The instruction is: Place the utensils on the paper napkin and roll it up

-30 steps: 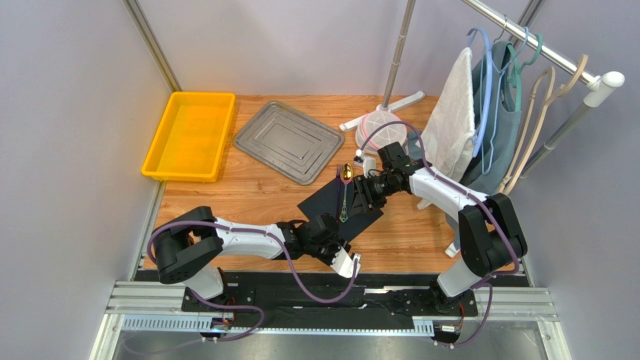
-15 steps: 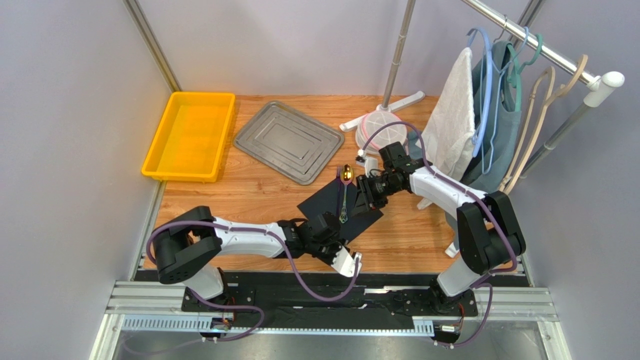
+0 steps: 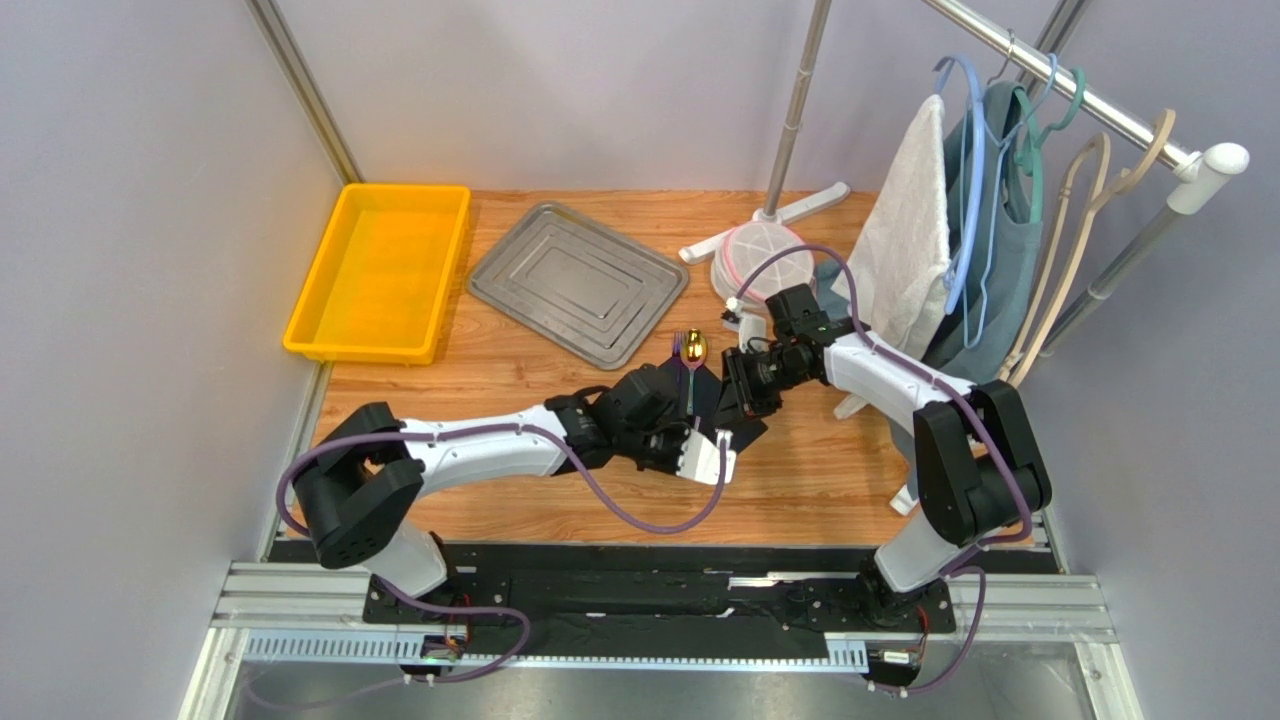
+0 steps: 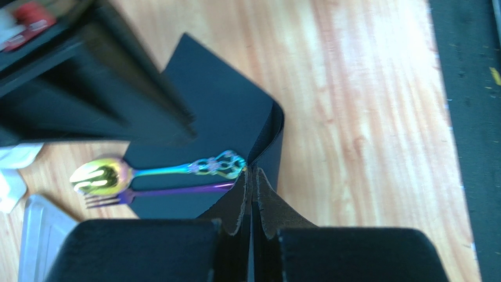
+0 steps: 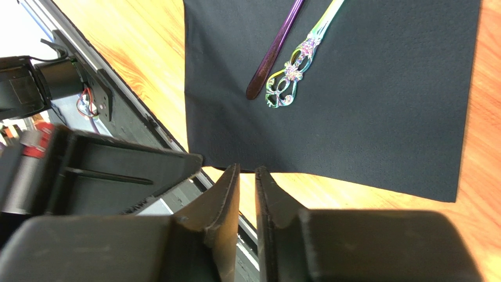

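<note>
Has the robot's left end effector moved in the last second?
Yes. Pinching an edge of the black paper napkin, the left end effector moved forward, closer to the grey metal tray.

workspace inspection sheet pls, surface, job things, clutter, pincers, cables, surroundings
surface: wooden table, nothing spilled seen
job's things: black paper napkin, one edge curled up; spoon and purple fork side by side on it, heads overhanging
clutter: yellow bin, grey metal tray, both empty
pincers: left pincer shut on the napkin's lifted edge; right pincer slightly open at a napkin edge
cables: purple cables loop off both arms
surroundings: grey walls, clothes rail, white towel
</note>
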Controlling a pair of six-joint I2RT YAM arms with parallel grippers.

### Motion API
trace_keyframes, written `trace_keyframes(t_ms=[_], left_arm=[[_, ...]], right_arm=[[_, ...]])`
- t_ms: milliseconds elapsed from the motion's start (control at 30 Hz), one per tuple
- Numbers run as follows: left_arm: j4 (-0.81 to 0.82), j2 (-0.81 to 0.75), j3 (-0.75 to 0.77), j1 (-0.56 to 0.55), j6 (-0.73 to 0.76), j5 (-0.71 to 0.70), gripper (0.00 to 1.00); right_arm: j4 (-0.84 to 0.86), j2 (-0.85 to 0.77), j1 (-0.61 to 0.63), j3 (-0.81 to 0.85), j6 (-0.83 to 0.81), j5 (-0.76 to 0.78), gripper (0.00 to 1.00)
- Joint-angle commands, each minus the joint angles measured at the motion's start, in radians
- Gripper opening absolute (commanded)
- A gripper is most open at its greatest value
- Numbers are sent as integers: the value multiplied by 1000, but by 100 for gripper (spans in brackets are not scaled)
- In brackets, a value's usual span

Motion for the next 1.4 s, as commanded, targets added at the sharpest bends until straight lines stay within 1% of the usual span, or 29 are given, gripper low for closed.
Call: trace_keyframes(t_ms=[0, 233, 433, 767, 1000, 1067, 1367], left_arm=[[-22, 30, 76, 52, -42, 55, 0], [-23, 157, 191, 136, -83, 54, 0], [-46, 225, 251, 185, -128, 66, 0], [-19, 257, 243, 190, -120, 26, 0], [-14, 280, 250, 190, -118, 23, 0], [-8, 286, 251, 191, -115, 11, 0], [-5, 312, 269, 191, -123, -3, 0]], right_arm=[[40, -12, -12, 2, 16, 10, 17], [52, -13, -23, -8, 24, 8, 14], [70, 10, -23, -23, 44, -4, 12], [133, 63, -23, -54, 107, -44, 11], [161, 117, -12, -47, 136, -50, 7], [164, 131, -2, -44, 139, -49, 5], [172, 197, 20, -31, 133, -10, 0]])
